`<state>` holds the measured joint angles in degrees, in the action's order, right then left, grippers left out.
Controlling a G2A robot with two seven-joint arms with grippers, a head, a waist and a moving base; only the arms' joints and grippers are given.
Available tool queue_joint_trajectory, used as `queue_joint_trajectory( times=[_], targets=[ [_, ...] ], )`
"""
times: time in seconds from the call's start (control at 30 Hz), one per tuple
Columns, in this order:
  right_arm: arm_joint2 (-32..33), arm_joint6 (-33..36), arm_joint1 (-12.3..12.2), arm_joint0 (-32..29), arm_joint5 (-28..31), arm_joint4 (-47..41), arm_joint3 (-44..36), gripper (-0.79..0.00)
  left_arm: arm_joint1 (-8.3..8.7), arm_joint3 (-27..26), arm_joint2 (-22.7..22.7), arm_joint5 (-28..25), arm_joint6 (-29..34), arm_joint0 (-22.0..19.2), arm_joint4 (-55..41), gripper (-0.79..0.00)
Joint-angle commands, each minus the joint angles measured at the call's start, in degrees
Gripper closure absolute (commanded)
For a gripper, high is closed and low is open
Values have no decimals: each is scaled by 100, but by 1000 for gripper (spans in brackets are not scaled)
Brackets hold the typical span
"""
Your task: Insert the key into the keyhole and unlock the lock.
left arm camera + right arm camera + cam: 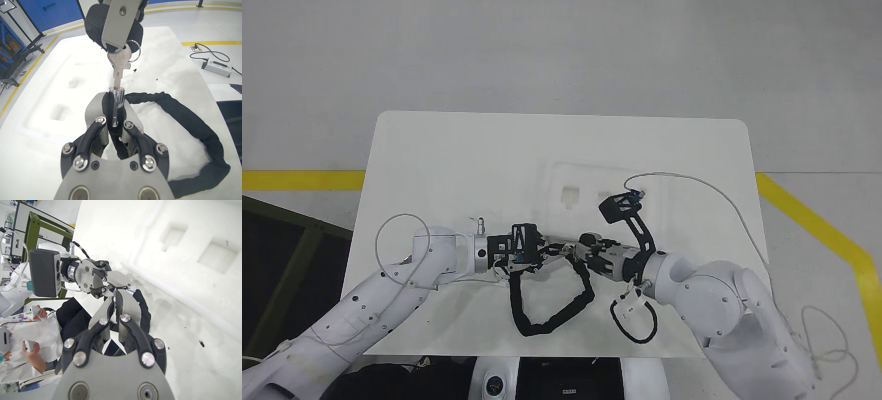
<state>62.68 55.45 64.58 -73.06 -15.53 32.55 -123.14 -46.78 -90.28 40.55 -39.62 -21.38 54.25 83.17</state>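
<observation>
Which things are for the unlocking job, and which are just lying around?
For the job: key, held by the right hand; chain lock, held by the left hand.

Just lying about: white foam tray; power adapter on the floor.

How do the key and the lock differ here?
The key is flat and thin; the lock is a round chrome cylinder on a black sleeved chain. The right gripper is shut on the key, the left gripper on the lock. Both are silvery metal and meet at the keyhole.
</observation>
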Motion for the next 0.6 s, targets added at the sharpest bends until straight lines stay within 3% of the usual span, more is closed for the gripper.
queue_joint_trajectory(
  times=[0.0,0.27,0.3,0.33,0.37,0.57],
  targets=[
    [-46,-7,7,45,-33,31,37,0,0,0,0,0,-1,0,0,0],
    [-227,-5,39,180,-107,61,160,0,0,0,0,0,-1,0,0,0],
    [-234,11,39,191,-100,55,171,-249,0,0,0,0,-1,0,0,0],
    [-231,24,40,199,-93,36,181,-702,0,0,0,0,-1,0,0,0],
    [-219,39,38,201,-80,19,183,-785,0,0,0,0,-1,0,0,0],
    [-10,98,7,111,73,-163,81,-785,0,0,0,0,-1,0,0,0]
  ],
)
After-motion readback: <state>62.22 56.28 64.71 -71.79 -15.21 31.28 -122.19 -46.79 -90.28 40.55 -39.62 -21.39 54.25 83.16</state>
